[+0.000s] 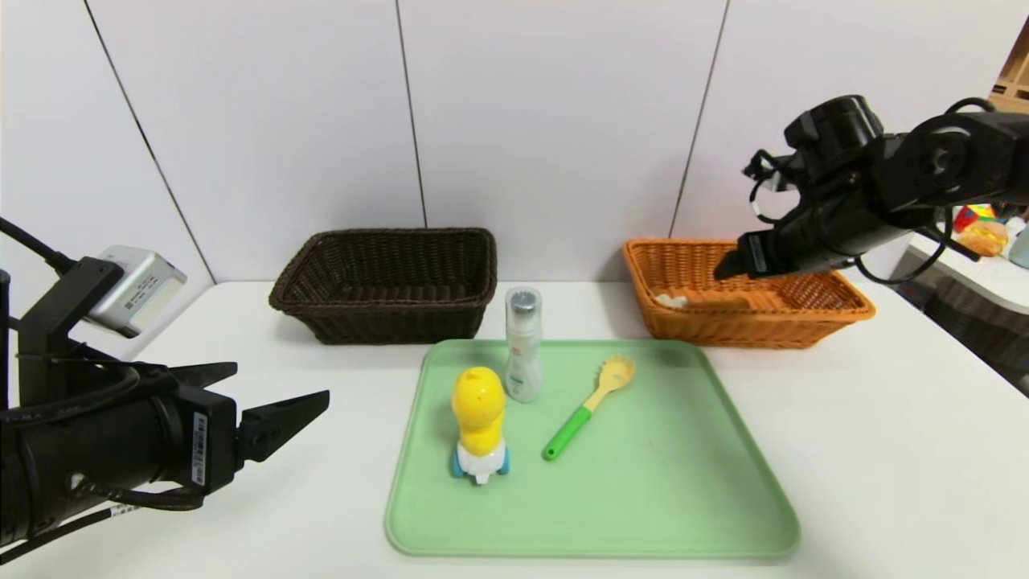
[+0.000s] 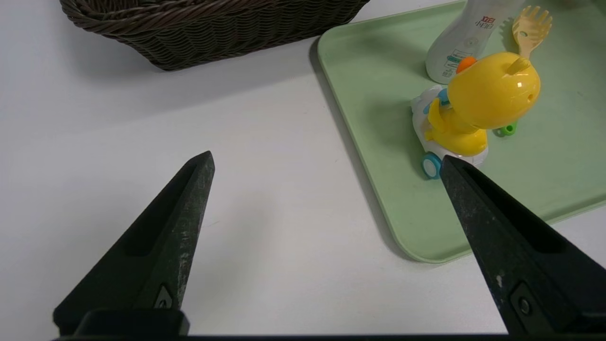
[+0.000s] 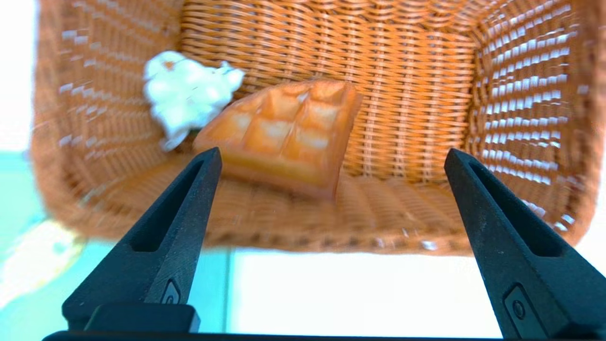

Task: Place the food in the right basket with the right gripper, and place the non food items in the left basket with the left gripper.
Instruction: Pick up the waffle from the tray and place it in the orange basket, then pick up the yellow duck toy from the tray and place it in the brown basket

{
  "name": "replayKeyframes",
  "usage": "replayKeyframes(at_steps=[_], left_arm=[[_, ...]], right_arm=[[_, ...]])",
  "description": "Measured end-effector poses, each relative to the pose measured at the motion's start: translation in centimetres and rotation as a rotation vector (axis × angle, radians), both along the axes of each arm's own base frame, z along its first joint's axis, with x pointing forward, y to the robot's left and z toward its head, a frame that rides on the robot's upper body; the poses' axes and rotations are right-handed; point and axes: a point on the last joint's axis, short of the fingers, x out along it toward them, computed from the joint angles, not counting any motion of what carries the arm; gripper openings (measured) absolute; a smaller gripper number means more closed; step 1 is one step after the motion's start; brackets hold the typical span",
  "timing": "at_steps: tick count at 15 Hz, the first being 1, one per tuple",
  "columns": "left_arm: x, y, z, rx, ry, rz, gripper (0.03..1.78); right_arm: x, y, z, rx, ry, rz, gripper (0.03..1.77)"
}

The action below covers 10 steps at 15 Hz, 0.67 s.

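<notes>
Right gripper (image 3: 331, 158) hangs wide apart and empty above the orange basket (image 1: 836, 310) at the tabletop's far right, waffle (image 3: 284, 135) inside; it should clear the rim upward, since left gripper (image 2: 326, 163), wide, faces 3 non-food items on the tray (image 1: 683, 482).

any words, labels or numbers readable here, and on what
White bottle on the green tray: red characters and small print, too small and tilted to read.
Left pincer housing: white barcode sticker, unreadable.
Silver camera box by the left arm: small print, unreadable.
</notes>
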Motion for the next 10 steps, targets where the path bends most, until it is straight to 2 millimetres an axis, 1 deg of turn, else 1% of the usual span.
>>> replayKeyframes(at_steps=[2, 5, 7, 10], left_arm=[[0.0, 0.0, 0.1, -0.001, -0.001, -0.001, 1.69], [0.1, -0.1, 0.1, 0.003, -0.007, -0.005, 1.69], [0.0, 0.0, 0.1, 0.014, -0.013, -0.009, 1.69], [-0.1, 0.0, 0.1, 0.015, -0.012, -0.009, 1.69]], right_arm=[[-1.7, -0.1, 1.8, -0.006, -0.039, 0.034, 1.65], [-4.9, -0.3, 4.3, -0.013, -0.092, 0.083, 1.67], [-7.2, -0.5, 5.2, -0.004, -0.11, 0.101, 1.68], [-11.7, -1.1, 6.0, 0.02, -0.127, 0.125, 1.69]])
